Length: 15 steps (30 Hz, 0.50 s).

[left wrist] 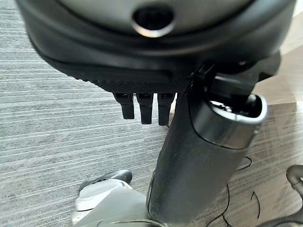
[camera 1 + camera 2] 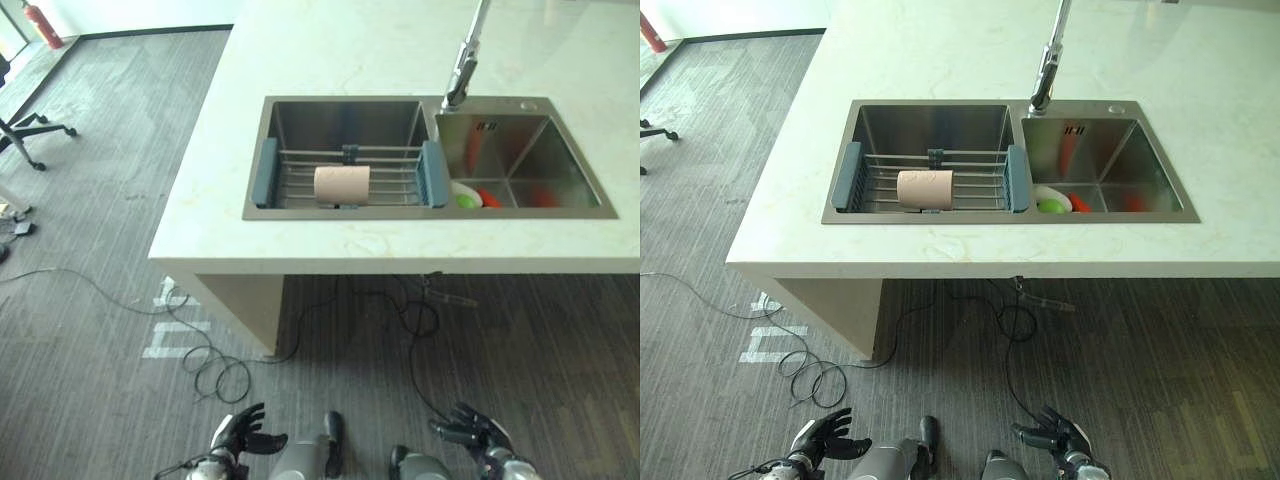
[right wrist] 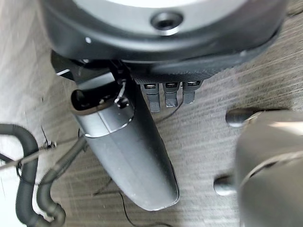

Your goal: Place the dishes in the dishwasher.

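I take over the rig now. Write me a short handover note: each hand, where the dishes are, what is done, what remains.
Left hand: low by the leg, well above the floor, open, holds nothing.
Right hand: low by the leg, well above the floor, open, holds nothing.
Dishes: a beige cup lies on its side on the drying rack across the left sink basin. A white dish with something green and a red item sit in the right sink basin.
Done: nothing yet, by how things lie.
Left: pick up every dish and load it in the dishwasher.

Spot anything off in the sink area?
Mostly tidy. The pink cup lies on its side on the drying rack across the left basin, and the green and red dishes sit piled in the right basin's near-left corner.
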### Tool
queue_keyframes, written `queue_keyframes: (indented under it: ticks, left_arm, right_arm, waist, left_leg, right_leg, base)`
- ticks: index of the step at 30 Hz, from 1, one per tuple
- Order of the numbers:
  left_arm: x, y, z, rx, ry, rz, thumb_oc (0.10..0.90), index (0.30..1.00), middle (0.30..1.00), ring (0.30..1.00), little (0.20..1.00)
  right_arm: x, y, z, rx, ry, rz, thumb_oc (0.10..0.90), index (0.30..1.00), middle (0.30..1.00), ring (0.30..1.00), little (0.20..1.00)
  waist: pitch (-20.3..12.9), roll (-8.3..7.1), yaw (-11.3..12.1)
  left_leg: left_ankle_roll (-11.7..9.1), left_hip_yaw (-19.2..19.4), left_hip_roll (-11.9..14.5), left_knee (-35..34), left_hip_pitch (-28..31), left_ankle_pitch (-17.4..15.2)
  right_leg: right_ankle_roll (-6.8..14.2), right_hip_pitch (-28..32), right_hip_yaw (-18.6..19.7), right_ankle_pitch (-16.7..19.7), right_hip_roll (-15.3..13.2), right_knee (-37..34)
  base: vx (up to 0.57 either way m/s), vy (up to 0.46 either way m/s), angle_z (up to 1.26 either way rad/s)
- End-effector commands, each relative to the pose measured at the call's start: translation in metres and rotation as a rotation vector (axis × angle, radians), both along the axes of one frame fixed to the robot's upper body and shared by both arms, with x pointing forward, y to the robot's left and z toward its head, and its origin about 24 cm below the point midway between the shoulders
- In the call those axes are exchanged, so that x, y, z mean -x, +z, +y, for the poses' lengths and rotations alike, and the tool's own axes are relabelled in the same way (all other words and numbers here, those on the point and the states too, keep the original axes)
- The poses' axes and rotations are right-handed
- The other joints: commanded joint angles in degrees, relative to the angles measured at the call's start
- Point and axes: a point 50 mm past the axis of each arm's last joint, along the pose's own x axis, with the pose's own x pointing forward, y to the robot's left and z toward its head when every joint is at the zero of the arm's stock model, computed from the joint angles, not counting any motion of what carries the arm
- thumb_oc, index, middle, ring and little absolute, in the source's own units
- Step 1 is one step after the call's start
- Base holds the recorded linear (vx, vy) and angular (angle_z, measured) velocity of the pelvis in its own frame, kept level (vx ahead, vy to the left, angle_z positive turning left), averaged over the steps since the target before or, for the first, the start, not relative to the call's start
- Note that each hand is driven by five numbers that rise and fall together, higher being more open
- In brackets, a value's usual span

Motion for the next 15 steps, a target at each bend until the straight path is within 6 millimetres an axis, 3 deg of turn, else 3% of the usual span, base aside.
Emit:
queue_keyframes:
  ticks: [1,2,4,6,7,9,10,11,12,13,15]
  left_arm:
    - [-0.01,0.006,0.0,-0.016,-0.032,-0.054,0.8,0.9,0.9,0.9,0.9]
    - [-0.01,0.006,0.0,-0.014,-0.028,-0.052,0.8,0.9,0.9,0.9,0.9]
    - [-0.006,0.004,0.002,0.007,0.0,-0.037,0.8,0.9,0.9,0.9,0.9]
    - [-0.004,0.003,0.003,0.023,0.03,-0.033,0.8,0.9,0.9,0.9,0.9]
    - [-0.001,0.002,0.003,0.038,0.06,-0.023,0.8,0.9,0.9,0.9,0.9]
    - [0.022,-0.012,-0.007,0.266,0.296,0.081,0.8,0.9,0.9,0.9,0.9]
    - [0.034,-0.017,-0.015,0.34,0.363,0.115,0.8,0.9,0.9,0.9,0.9]
    - [0.034,-0.017,-0.017,0.343,0.375,0.109,0.8,0.9,0.9,0.9,0.9]
    - [0.031,-0.017,-0.02,0.357,0.381,0.098,0.8,0.9,0.9,0.9,0.9]
    - [0.028,-0.016,-0.021,0.367,0.383,0.085,0.8,0.9,0.9,0.9,0.9]
    - [0.027,-0.016,-0.021,0.367,0.385,0.087,0.8,0.9,0.9,0.9,0.9]
  right_arm:
    - [-0.015,0.019,-0.022,0.047,-0.022,-0.143,0.8,0.9,0.9,0.9,0.9]
    - [-0.015,0.019,-0.022,0.047,-0.022,-0.144,0.8,0.9,0.9,0.9,0.9]
    - [-0.018,0.021,-0.024,0.055,-0.001,-0.15,0.8,0.9,0.9,0.9,0.9]
    - [-0.021,0.022,-0.025,0.057,0.008,-0.149,0.8,0.9,0.9,0.9,0.9]
    - [-0.023,0.022,-0.025,0.055,0.011,-0.143,0.8,0.9,0.9,0.9,0.9]
    - [-0.017,0.015,-0.019,0.001,-0.028,-0.109,0.8,0.9,0.9,0.9,0.9]
    - [-0.014,0.014,-0.016,0.005,0.01,-0.105,0.8,0.9,0.9,0.9,0.9]
    - [-0.015,0.015,-0.016,0.01,0.017,-0.107,0.8,0.9,0.9,0.9,0.9]
    - [-0.017,0.017,-0.019,0.021,0.025,-0.113,0.8,0.9,0.9,0.9,0.9]
    - [-0.02,0.019,-0.021,0.047,0.048,-0.119,0.8,0.9,0.9,0.9,0.9]
    - [-0.021,0.021,-0.024,0.055,0.039,-0.127,0.8,0.9,0.9,0.9,0.9]
  waist:
    - [0.46,2.44,-0.65]
    - [0.55,2.45,-0.74]
    - [0.92,1.53,-1.76]
    - [1.35,0.95,-2.33]
    - [1.42,0.57,-2.63]
    - [-0.24,-0.37,-2.18]
    - [-0.97,-0.47,-2.28]
    - [-0.78,-1.03,-2.01]
    - [0.1,-1.77,-1.48]
    - [0.99,-2.0,-0.73]
    - [1.29,-2.01,0.29]
  left_leg:
    - [-1.04,-3.27,0.02,-0.91,6.75,-9.39]
    - [-1.08,-3.23,-0.03,-0.91,6.92,-9.48]
    - [-2.1,-3.68,-1.07,-0.91,8.6,-10.79]
    - [-2.43,-4.67,-1.87,-0.91,9.84,-11.95]
    - [-2.58,-5.3,-2.24,-0.91,11.24,-13.52]
    - [-4.31,-6.25,-1.15,-0.91,12.85,-13.9]
    - [-5.45,-6.25,0.2,-0.91,15.96,-13.16]
    - [-6.38,-5.78,0.77,-0.91,17.16,-9.2]
    - [-7.29,-5.33,0.94,3.95,14.7,-4.9]
    - [-7.82,-4.51,0.39,9.07,9.37,-3.14]
    - [-7.19,-4.55,-0.1,5.43,7.16,-3.43]
  right_leg:
    - [-0.07,-3.65,-0.57,5.42,1.15,3.98]
    - [-0.14,-3.76,-0.66,5.45,1.04,3.47]
    - [0.04,-3.7,-1.17,6.22,0.17,-13.89]
    - [0.78,-6.45,-0.05,6.52,-0.93,-15.57]
    - [1.88,-9.46,1.11,8.35,-2.12,-15.57]
    - [1.72,-7.59,2.54,5.83,-1.14,-15.57]
    - [0.17,-5.34,2.52,3.97,-0.3,-15.57]
    - [-0.94,-4.07,3.13,2.58,0.04,-15.57]
    - [-2.06,-2.5,3.91,1.32,0.09,-15.57]
    - [-3.01,-0.84,4.01,0.21,0.36,-15.57]
    - [-2.78,0.04,3.91,-0.67,0.3,-15.57]
  base:
    - [0.15,0.06,0.01]
    - [0.22,-0.058,0.21]
    - [0.25,-0.22,0.07]
    - [0.24,-0.216,0.0]
    - [0.46,-0.435,0.12]
    - [0.69,-0.636,0.34]
    - [0.61,-0.547,0.23]
    - [0.49,-0.486,0.35]
    - [0.23,-0.343,0.62]
    - [0.16,-0.238,0.7]
    - [0.09,-0.054,0.37]
